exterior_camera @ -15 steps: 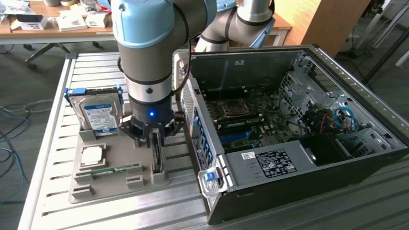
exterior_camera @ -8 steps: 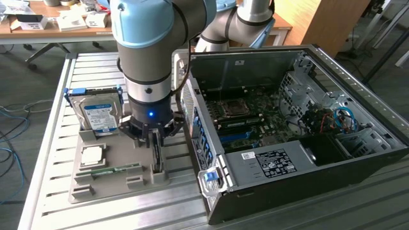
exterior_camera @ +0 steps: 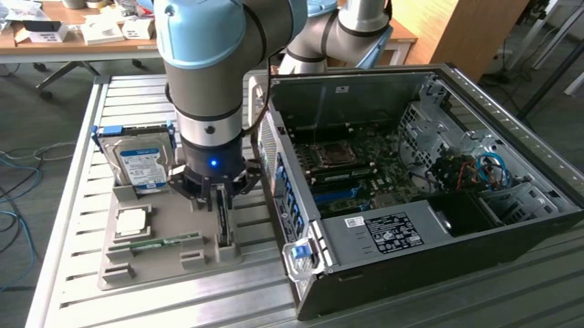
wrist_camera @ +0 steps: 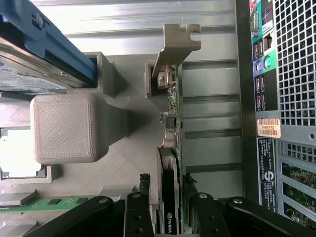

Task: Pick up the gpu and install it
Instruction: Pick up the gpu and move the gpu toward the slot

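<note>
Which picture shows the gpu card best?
The wrist view: the gpu stands on edge in the grey holder, its metal bracket and board plain to see. In the exterior view it is a thin dark edge below the gripper.

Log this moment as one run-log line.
stage: pick-up | gripper: over gpu | gpu: on edge in gray holder | computer case: open, gpu not installed
</note>
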Action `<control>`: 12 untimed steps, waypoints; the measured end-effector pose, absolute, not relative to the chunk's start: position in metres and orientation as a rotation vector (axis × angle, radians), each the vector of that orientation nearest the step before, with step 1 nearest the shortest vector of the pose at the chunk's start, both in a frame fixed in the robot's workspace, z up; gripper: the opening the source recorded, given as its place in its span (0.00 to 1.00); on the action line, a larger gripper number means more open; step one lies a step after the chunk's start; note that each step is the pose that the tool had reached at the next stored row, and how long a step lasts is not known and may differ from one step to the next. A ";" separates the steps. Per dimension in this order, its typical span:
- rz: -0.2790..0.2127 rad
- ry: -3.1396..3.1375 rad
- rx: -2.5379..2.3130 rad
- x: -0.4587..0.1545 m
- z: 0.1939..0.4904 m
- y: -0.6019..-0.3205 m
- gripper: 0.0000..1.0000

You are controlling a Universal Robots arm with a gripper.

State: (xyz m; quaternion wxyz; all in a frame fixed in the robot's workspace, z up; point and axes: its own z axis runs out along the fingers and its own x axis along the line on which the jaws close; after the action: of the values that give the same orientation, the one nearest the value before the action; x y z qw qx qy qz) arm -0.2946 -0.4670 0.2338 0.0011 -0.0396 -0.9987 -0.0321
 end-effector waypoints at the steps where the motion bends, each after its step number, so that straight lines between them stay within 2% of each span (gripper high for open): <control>1: -0.101 -3.135 -0.124 -0.295 0.233 -0.467 0.38; 12: -0.102 -3.135 -0.124 -0.294 0.232 -0.467 0.38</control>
State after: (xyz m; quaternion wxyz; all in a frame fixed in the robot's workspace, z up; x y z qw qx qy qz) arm -0.2938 -0.4675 0.2318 0.0012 -0.0396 -0.9987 -0.0325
